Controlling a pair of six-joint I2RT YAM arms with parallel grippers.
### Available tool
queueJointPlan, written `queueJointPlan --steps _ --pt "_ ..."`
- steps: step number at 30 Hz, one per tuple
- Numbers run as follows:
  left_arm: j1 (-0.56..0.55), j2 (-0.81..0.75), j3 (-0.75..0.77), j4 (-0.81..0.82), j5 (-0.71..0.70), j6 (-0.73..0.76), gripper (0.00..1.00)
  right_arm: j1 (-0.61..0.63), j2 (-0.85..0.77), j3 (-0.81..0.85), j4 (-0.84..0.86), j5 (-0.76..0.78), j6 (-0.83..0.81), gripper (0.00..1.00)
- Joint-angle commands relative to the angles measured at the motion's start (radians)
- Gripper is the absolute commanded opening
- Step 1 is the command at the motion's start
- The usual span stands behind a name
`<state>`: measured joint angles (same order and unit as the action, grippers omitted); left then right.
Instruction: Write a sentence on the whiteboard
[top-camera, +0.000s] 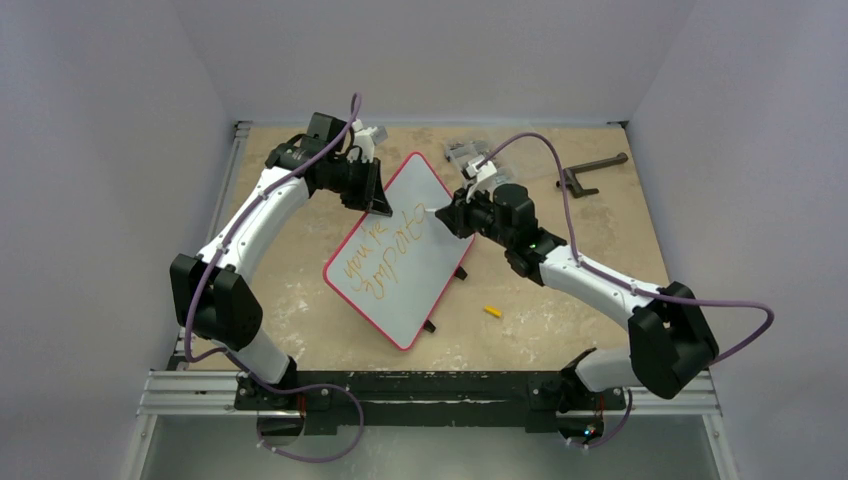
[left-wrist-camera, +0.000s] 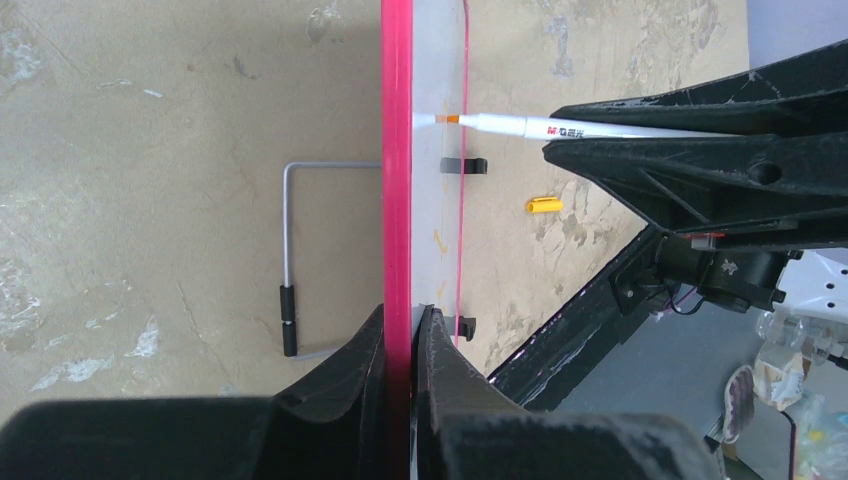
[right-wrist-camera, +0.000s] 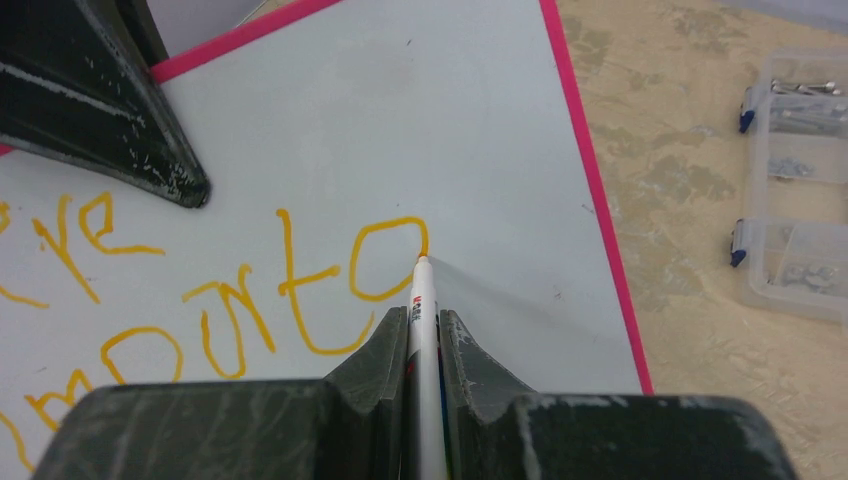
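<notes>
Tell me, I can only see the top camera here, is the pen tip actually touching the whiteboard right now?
Observer: Yes. The right wrist view shows the pen tip resting on the whiteboard, at the upper right of the last round letter of the orange sentence.
Operator: How is the pen gripped?
Observer: The right gripper is shut on its barrel, with the tip poking out ahead of the fingers.
Operator: And the left arm?
Observer: The left wrist view shows the left gripper shut on the whiteboard's red rim, one finger on each face.
</notes>
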<state>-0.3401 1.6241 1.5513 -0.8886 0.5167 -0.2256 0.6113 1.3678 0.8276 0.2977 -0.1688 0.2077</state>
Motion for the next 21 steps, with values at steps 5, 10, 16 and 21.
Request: queueJointPlan --steps 5,10,16,21 --pt "-0.014 -0.020 0.007 -0.018 -0.112 0.091 0.00 0.010 0.059 0.113 -0.037 0.048 -0.040 0.00" --pt "-0.014 -0.021 0.007 -0.019 -0.114 0.091 0.00 0.010 0.061 0.106 -0.037 0.031 -0.038 0.00" --pt "-0.014 -0.020 0.007 -0.019 -0.115 0.091 0.00 0.009 0.025 0.044 -0.020 -0.005 -0.007 0.00" --pt "-0.014 -0.021 0.007 -0.018 -0.119 0.092 0.00 0.009 -0.014 -0.023 -0.008 -0.026 0.018 0.00"
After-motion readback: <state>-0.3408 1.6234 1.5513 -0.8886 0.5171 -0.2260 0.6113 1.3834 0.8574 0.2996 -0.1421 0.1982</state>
